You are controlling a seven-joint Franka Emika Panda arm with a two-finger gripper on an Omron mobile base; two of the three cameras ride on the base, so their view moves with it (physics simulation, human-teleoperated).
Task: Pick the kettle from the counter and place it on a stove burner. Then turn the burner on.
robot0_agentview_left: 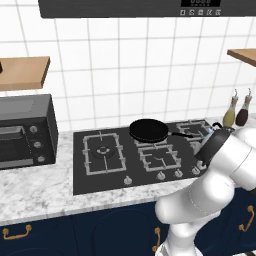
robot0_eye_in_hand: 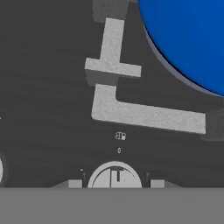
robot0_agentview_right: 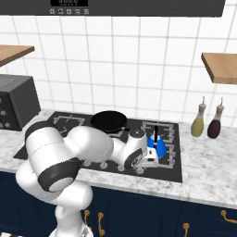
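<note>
Bright-blue kettle (robot0_agentview_right: pixel 159 147) with black handle; black glass cooktop (robot0_agentview_left: pixel 95 180) with grey grates; black frying pan (robot0_agentview_left: pixel 149 130); white-grey speckled counter (robot0_agentview_right: pixel 208 178); olive bottle (robot0_agentview_right: pixel 198 123) and dark bottle (robot0_agentview_right: pixel 215 125); white tiles (robot0_agentview_right: pixel 139 69).

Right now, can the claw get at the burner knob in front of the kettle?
Probably yes. In the hand view the round knob sits straight ahead between the fingertips, with bare cooktop glass around it. The kettle stands behind on the grate, clear of the approach.
</note>
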